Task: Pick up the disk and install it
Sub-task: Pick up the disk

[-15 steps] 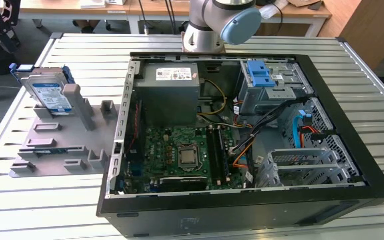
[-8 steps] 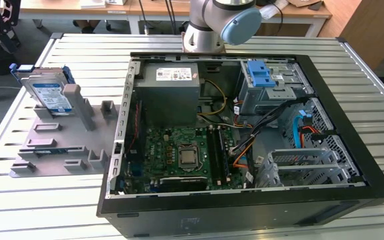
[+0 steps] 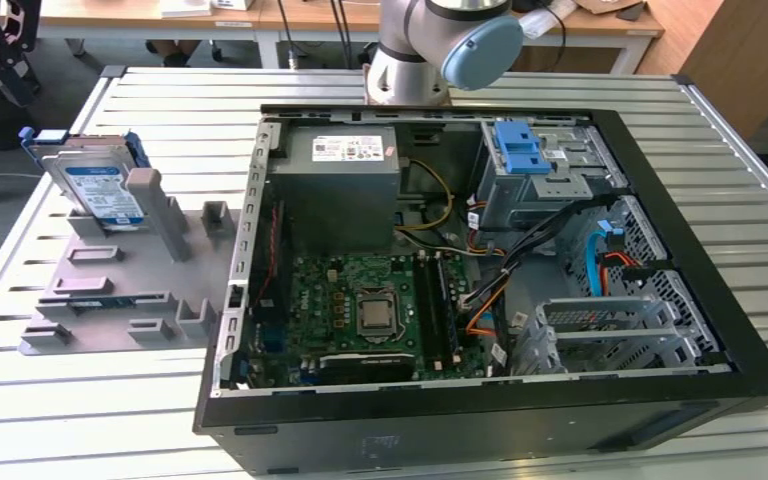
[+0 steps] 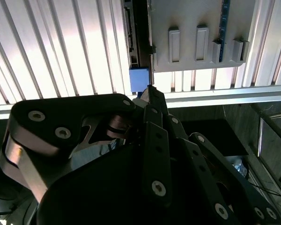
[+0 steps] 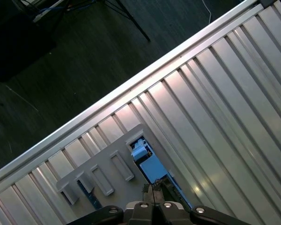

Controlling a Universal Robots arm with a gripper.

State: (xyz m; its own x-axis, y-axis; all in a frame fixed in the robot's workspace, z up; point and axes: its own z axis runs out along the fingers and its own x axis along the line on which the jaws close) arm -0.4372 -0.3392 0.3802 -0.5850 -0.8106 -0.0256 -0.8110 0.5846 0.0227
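Note:
The disk [image 3: 97,185] stands on edge in a slot of the grey holder [image 3: 117,290] at the exterior view's left, its white-and-blue label facing out and its blue frame around it. In the first wrist view I look down on the disk's blue frame [image 5: 147,161], with my gripper [image 5: 154,188] above it, fingers pressed together and nothing between them. In the second wrist view the gripper [image 4: 150,90] points at a blue corner of the disk [image 4: 139,80], well above it.
An open computer case [image 3: 491,250] lies on the slatted metal table [image 3: 91,420], with a grey power-supply box [image 3: 337,185], a motherboard [image 3: 357,310] and a blue latch piece [image 3: 520,148] over the drive bays. The arm's base [image 3: 418,50] stands behind the case.

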